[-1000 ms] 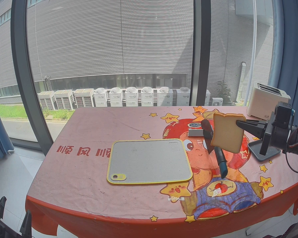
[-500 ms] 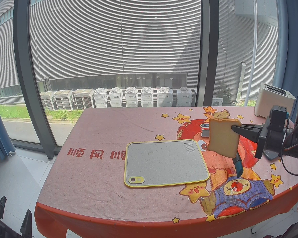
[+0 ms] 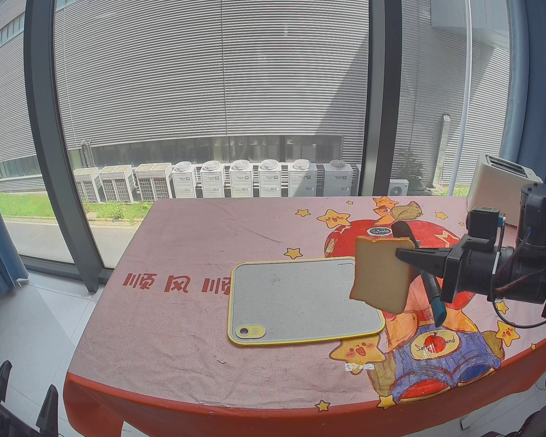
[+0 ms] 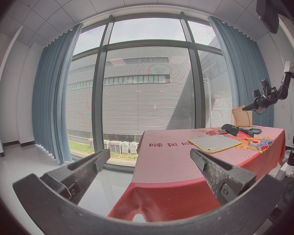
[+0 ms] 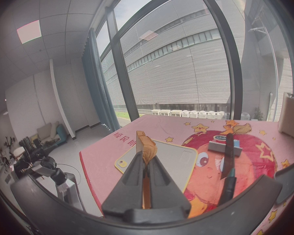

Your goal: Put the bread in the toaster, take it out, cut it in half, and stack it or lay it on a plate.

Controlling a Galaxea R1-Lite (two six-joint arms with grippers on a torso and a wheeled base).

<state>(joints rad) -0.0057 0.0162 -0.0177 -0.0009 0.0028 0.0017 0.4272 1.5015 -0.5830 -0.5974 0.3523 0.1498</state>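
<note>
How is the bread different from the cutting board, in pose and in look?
The bread is held nearly upright in the air by the right gripper; the cutting board lies flat on the table. The bread is tan with a brown crust; the cutting board is grey with a yellow rim. Both are flat and roughly square.

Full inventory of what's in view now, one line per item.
bread slice: 1, tan, upright in the air by the board's right edge
cutting board: 1, grey, yellow rim, mid-table
knife: 1, black blade, teal handle, right of the board
block: 1, grey, at the knife's blade end
toaster: 1, cream, far right corner
table: 1, pink cartoon cloth, by the window
right gripper: fingers shut on the bread slice
left gripper: fingers open, low, off the table
</note>
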